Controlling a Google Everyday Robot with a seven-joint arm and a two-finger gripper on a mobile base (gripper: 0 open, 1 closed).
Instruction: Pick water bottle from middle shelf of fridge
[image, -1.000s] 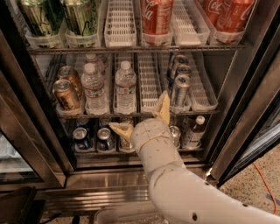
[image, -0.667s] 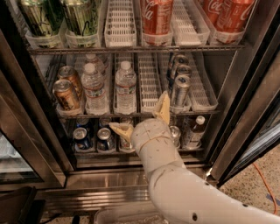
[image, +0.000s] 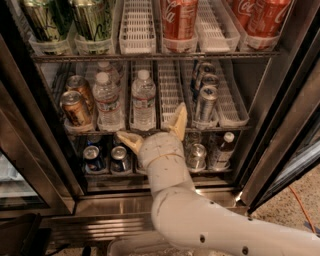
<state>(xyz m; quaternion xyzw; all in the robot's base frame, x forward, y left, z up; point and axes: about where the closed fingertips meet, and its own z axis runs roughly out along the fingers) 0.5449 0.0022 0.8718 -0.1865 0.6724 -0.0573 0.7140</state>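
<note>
**A:** Where's the gripper (image: 151, 124) sitting?

**B:** Dead centre of the frame, right at the front edge of the middle shelf (image: 220, 128) of the fridge (image: 280, 100). Its fingers (image: 177, 122) are splayed wide apart, one pointing left and one pointing up, with nothing held between them.

**A:** And the water bottle (image: 144, 99)?

**B:** Standing upright in its white lane on that shelf, just above the gripper, roughly between the two fingers. A second bottle (image: 107, 102) stands just left of it. There are brownish cans (image: 75, 107) further left and slim silver cans (image: 206, 102) to the right.
</note>
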